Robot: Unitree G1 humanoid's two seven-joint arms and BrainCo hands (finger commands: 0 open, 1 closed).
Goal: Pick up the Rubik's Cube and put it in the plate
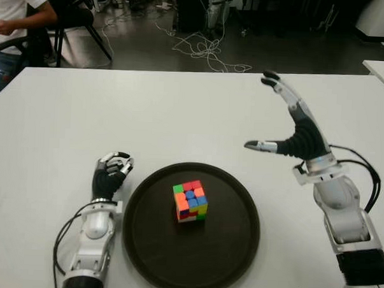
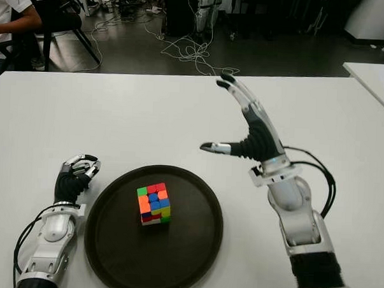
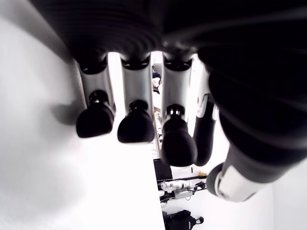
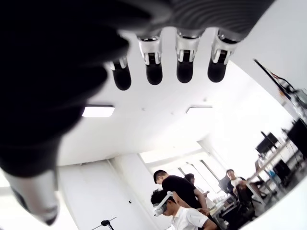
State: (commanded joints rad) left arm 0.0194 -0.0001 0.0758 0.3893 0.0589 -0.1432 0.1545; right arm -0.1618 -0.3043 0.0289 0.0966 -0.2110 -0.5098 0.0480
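From the eye views, the Rubik's Cube [image 1: 190, 201] sits inside the dark plate [image 1: 238, 245] on the white tabletop [image 1: 180, 118], with the right hand [image 1: 293, 126] raised off to the plate's right, fingers spread and empty. The left wrist view shows the left hand [image 3: 144, 120] curled closed on nothing; it lies just left of the plate. The right wrist view shows straight fingertips [image 4: 153, 72] against a ceiling.

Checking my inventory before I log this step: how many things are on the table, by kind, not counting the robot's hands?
Cube: 1, lying in the plate
Plate: 1, on the table
Total: 2
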